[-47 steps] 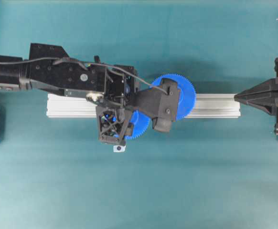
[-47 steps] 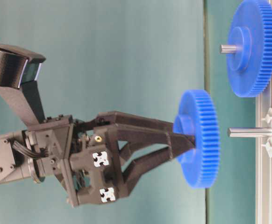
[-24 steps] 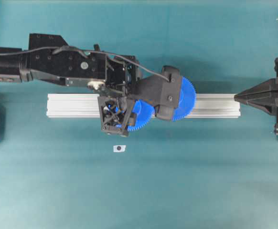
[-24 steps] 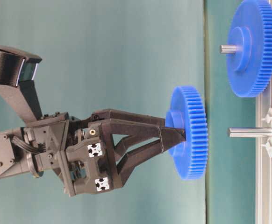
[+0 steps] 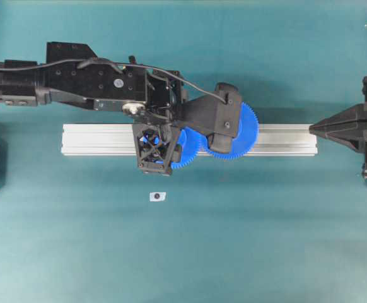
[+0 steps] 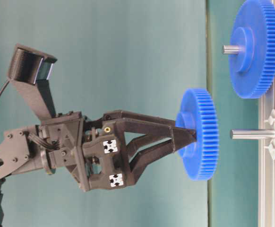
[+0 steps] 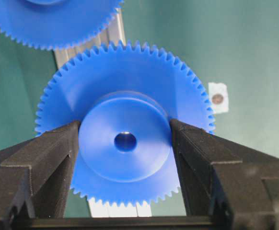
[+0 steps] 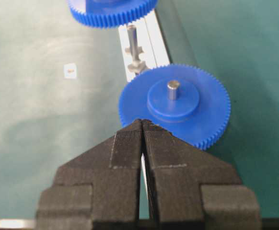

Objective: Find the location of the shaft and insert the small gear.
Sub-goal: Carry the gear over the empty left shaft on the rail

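My left gripper (image 6: pixel 187 139) is shut on the raised hub of the small gear (image 6: pixel 200 135), a bright blue toothed wheel held flat. The shaft (image 6: pixel 253 134), a thin grey pin, sticks out from the aluminium rail (image 6: pixel 272 189); its tip is a short gap from the gear's face, roughly under the hub. In the left wrist view both fingers press the hub of the small gear (image 7: pixel 125 115), and a metal glint shows through its centre hole. In the overhead view the left gripper (image 5: pixel 155 151) hides the shaft. The right gripper (image 8: pixel 142 122) is shut and holds nothing.
The larger blue gear (image 5: pixel 243 129) with a grey pin centre sits on the rail (image 5: pixel 95 139) right beside the small gear (image 5: pixel 185 151). A tiny white tag (image 5: pixel 157 196) lies on the teal mat in front of the rail. The right gripper (image 5: pixel 313 128) points at the rail's right end.
The left gripper carried the small gear a little further back over the rail. The gear first drew back from the shaft tip, then came closer and in line with it. The right arm stayed still.
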### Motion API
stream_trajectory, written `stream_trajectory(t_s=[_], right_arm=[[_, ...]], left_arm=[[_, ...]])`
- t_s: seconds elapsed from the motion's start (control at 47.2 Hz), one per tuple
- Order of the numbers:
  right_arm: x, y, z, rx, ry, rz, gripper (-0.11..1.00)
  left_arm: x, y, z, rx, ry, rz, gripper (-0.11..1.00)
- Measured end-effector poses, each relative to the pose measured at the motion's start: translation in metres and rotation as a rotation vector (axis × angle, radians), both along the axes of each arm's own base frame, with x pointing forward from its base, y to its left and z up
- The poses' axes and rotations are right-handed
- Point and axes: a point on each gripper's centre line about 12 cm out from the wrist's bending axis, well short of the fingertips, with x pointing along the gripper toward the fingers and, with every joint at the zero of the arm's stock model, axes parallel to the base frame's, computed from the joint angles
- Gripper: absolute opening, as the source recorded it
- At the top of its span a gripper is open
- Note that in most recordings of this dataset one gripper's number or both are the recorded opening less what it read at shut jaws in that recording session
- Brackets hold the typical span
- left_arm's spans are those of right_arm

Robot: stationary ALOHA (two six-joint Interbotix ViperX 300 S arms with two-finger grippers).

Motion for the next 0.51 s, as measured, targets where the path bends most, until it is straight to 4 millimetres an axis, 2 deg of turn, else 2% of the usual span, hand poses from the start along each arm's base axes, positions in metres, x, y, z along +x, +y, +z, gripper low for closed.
stream_trajectory(t_s=[0.508], right_arm=[[0.0, 0.0, 0.0, 0.0, -0.002, 0.0, 0.01]], left_arm=[[0.006, 0.0, -0.016, 0.0, 0.006, -0.001, 0.63]])
